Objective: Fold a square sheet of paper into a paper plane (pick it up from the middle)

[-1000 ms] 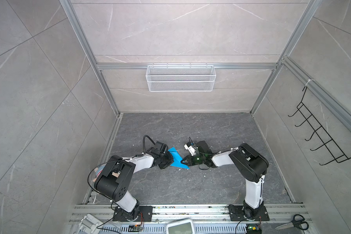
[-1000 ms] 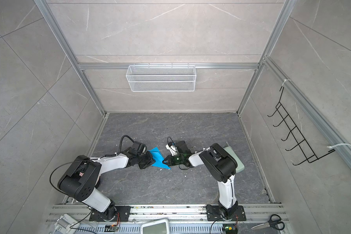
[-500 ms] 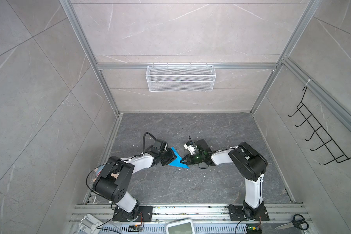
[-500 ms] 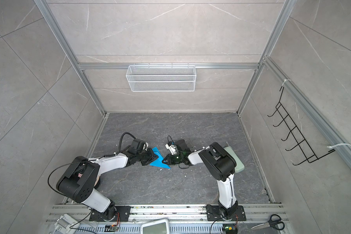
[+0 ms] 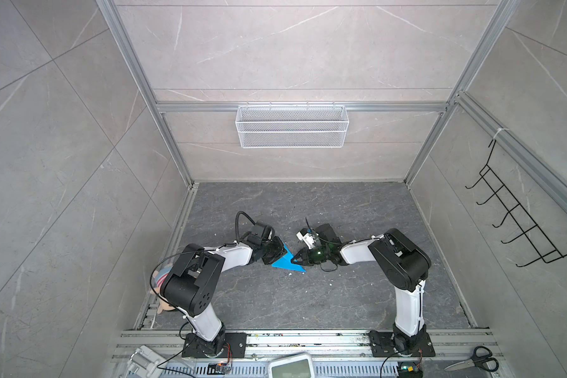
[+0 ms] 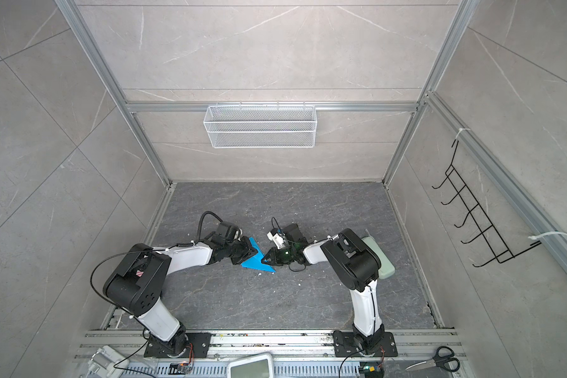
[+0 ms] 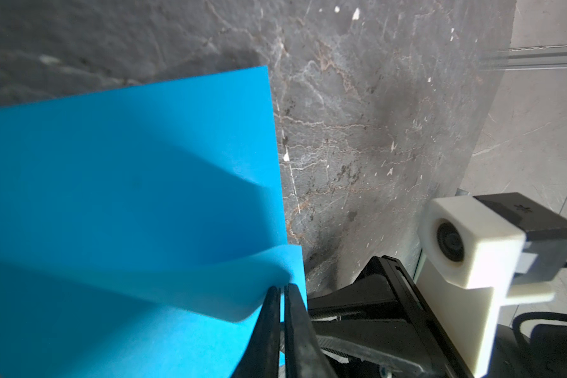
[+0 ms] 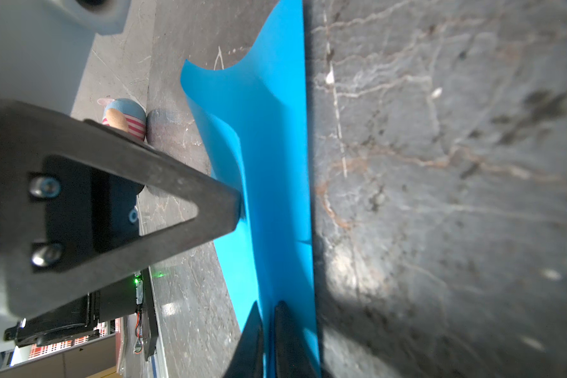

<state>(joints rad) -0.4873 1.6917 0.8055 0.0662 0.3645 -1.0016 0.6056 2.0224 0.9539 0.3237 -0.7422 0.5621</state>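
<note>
Sky-blue square sheet of paper [image 5: 287,263], folded to a triangle, lies on the grey tabletop [image 5: 275,301] between the two grippers in both top views. Both wrist views show a flap curling up off it. The left gripper [image 7: 282,289] has its fingers pressed together on that flap's edge. In the right wrist view the right gripper [image 8: 267,309] has its fingers a slit apart with blue showing in the slit; grip cannot be told.

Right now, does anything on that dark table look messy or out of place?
Yes. White crumbs are scattered on the table around the blue paper. A striped stuffed toy lies at the table's left edge, partly hidden by the left arm.
</note>
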